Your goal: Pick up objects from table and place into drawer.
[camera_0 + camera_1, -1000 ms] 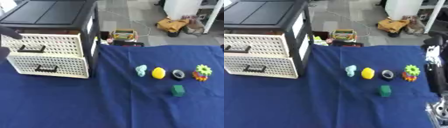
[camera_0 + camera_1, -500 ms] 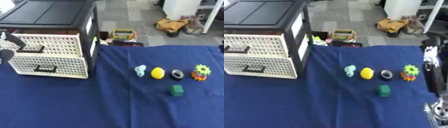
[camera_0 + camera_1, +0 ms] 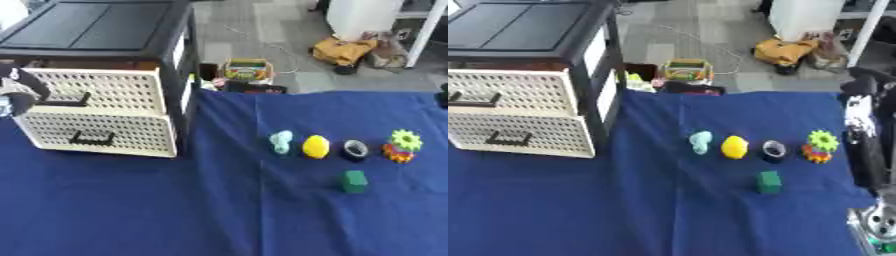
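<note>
The left hand [image 3: 16, 92] has slid in a touch from the left edge and now sits right at the handle of the upper drawer [image 3: 92, 90], which stands out past the black cabinet [image 3: 105, 30] as it did a second ago — so the drawer is already partly open, the first thing needed before anything goes in. Whether those fingers are curled round the handle or just against it, I can't tell; only a dark sliver of the hand shows. The lower drawer [image 3: 101, 132] juts out too. Over on the blue counter [image 3: 219, 200] nothing has been touched: pale blue piece [image 3: 281, 141], yellow ball [image 3: 316, 146], dark ring [image 3: 354, 149], green gear [image 3: 406, 140] on an orange piece [image 3: 396, 154], and the green block [image 3: 353, 181] just nearer, all well to the right of that hand. The right arm [image 3: 866, 145] hangs along the right edge beside the gear; its hand is visible.
</note>
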Available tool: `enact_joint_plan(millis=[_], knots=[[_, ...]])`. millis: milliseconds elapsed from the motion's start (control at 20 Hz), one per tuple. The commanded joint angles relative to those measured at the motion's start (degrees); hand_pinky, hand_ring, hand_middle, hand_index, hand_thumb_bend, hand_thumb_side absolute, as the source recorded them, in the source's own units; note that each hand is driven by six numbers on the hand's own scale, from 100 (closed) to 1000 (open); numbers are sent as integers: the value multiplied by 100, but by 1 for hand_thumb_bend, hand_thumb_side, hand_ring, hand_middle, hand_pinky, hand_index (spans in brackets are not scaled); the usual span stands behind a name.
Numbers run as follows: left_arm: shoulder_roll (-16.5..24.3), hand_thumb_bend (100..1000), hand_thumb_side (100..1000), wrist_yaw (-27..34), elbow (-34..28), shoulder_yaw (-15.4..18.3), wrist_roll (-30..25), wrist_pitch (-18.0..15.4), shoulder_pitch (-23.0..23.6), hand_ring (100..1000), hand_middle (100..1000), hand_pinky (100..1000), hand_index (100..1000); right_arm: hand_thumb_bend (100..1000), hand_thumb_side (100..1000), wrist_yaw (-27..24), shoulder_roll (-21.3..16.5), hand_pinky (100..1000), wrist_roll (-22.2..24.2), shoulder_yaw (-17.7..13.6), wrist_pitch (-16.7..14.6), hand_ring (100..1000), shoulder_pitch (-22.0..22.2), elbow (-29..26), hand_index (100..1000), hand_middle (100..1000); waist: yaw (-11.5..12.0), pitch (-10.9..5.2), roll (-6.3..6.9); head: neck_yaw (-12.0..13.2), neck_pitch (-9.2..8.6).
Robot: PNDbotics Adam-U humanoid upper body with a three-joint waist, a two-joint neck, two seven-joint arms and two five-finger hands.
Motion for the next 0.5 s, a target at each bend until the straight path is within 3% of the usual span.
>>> enact_joint_plan(millis=[50,400,500], knots=[[-38,484,1000,-261,256,-51,-6,-209,-235,100,100,100,878,100,914,16,-133,587,33,-11,-9,587,-46,-94,750,563,-1,-132,16,21,-92],[-208,522,1000,-850,611,-30,-6,-600,-376,100,100,100,894,100,913,16,-113,587,44,-6,-10,587,-53,-94,749,562,-29,-89,12,42,-115],[-254,505,965,-1008,667,-2,-6,-657,-380,100,100,100,895,100,913,18,-104,587,52,-3,-11,587,-55,-94,748,561,-36,-76,12,48,-117]])
